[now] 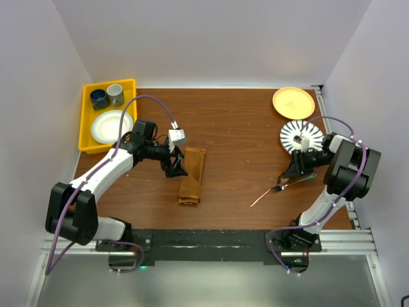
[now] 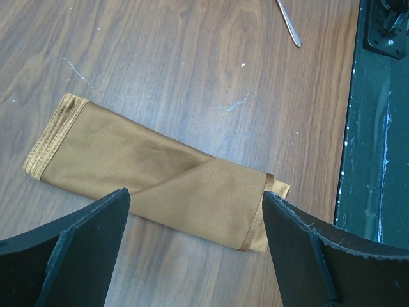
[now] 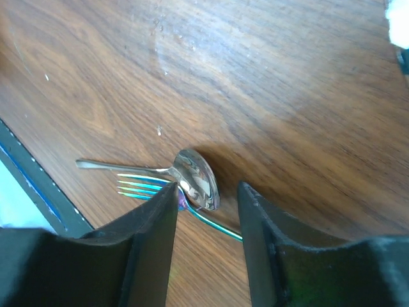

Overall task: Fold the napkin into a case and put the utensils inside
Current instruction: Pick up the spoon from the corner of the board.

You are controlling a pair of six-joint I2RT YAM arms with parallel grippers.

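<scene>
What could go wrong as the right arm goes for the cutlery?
The spoon and fork lie overlapped between the fingers of the right gripper; a pinch there may catch only one, or slip off the rounded bowl. The folded napkin lies flat and unheld below the open left gripper; pushing them in could slide or unfold it.

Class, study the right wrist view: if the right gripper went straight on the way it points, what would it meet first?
The right gripper would probably meet the spoon first, lying across the fork; depth is unclear.
</scene>
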